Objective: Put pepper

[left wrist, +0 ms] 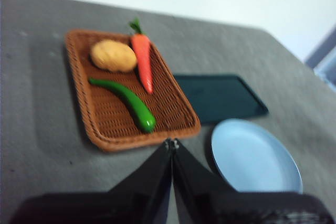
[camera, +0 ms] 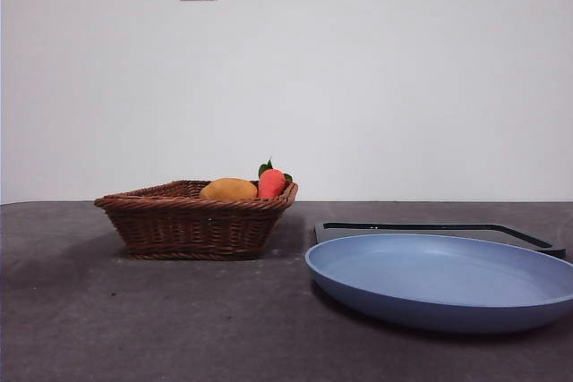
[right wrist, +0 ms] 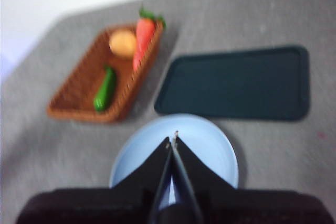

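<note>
A: Lying in the wicker basket (left wrist: 105, 129), the pepper (left wrist: 126, 103) is untouched: long, glossy green, stretched across the weave, with the yellow-orange fruit (left wrist: 113, 56) and the carrot (left wrist: 143, 61) at the basket's far end, well clear of it.

B: And your tools?

A: My left tool (left wrist: 171, 142) hangs above the desk (left wrist: 42, 119) near the basket's closer rim, jaws pressed together, holding nothing. My right tool (right wrist: 174, 139) is likewise closed and empty, poised over the blue plate (right wrist: 210, 140). From the basket, the plate sits at about four o'clock in the left wrist view, the dark tray (left wrist: 220, 98) at about three.

B: Can the low front camera see the pepper?

A: No. The basket wall hides it; only the fruit and the carrot top show over the rim.

B: What might go wrong?

A: I judge three risks. The jaws must open before descending, or they will just push the pepper. Its smooth, curved skin could slip out of a pinch taken near the thin end. And a low approach might catch the rim and drag the basket.
</note>
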You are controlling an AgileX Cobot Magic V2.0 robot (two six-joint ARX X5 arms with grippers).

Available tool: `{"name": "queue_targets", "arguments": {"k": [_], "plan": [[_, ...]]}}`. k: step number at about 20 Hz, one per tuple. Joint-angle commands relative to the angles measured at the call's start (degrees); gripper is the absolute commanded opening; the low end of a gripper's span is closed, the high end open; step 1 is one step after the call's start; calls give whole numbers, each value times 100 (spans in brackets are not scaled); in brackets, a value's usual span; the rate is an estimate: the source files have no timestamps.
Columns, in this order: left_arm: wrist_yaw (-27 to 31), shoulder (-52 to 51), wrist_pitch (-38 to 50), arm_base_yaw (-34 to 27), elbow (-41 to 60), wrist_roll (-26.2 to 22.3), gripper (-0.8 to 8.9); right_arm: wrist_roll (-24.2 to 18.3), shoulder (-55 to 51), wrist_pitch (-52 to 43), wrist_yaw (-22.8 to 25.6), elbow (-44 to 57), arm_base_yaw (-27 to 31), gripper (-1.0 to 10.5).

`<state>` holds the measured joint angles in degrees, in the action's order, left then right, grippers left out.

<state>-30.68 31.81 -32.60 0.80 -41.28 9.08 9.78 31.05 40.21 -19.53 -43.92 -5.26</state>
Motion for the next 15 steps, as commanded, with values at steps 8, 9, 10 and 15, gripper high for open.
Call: {"name": "queue_targets", "arguments": {"k": [8,9,10,15], "plan": [[-396,452,-1521,-2,-645,-1104,6,-1631,1147,2472,0,-1381,-17,3],[-398,455,-1561,-2,-645,-1104,6,-1628,1178,2487,-2,-1381,-17,4],[-398,455,-1556,-2,-645,-1104,6,-1628,1182,2479,-2,-1381,-17,4],[-402,455,-1547,-2,-645,-1075,163,-1591,1182,2472,-2,-1381,-17,102]]}}
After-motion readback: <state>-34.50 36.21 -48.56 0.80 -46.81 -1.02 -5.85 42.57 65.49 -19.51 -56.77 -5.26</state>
